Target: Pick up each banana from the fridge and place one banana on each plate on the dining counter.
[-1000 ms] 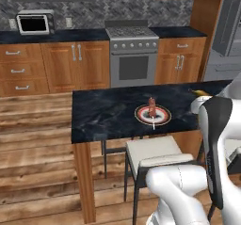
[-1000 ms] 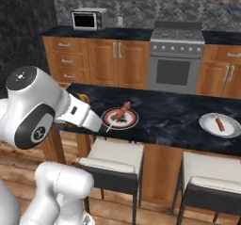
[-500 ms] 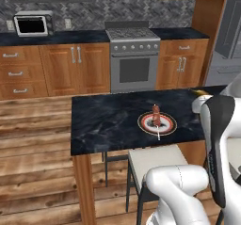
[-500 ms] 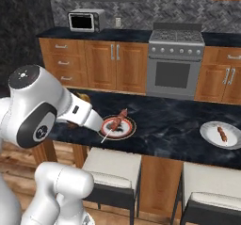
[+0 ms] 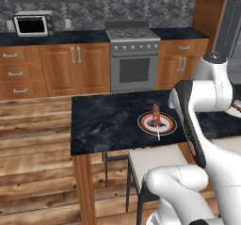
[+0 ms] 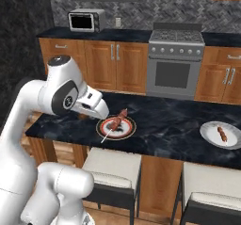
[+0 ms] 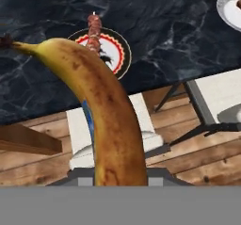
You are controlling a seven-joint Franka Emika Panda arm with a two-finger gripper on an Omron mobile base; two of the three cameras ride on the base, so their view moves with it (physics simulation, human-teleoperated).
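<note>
In the hand view a yellow banana [image 7: 101, 111] with brown flecks and a dark stem tip stands up from my gripper [image 7: 117, 178], which is shut on its lower end; the fingertips show on both sides of the banana. Beyond it lies the black dining counter [image 7: 179, 40] [image 5: 103, 120] [image 6: 174, 120]. A plate with a dark reddish ring [image 7: 123, 54] [image 5: 143, 124] [image 6: 129, 131] carries a brown skewer. A plain white plate [image 7: 228, 17] [image 6: 207, 133] further right holds a sausage piece. The banana hangs over a stool, short of the counter's near edge. A strip of the grey fridge [image 5: 234, 26] shows at the far right.
White-seated stools [image 6: 113, 167] [image 6: 212, 181] [image 5: 155, 160] stand along the counter's near side, under my hand. Wooden cabinets, a grey oven range [image 5: 134, 59] and a microwave [image 5: 32, 25] line the back wall across a strip of wooden floor.
Both base views have shifted a little, so the base has rolled and the counter sits slightly lower in the picture. The gripper stays shut.
</note>
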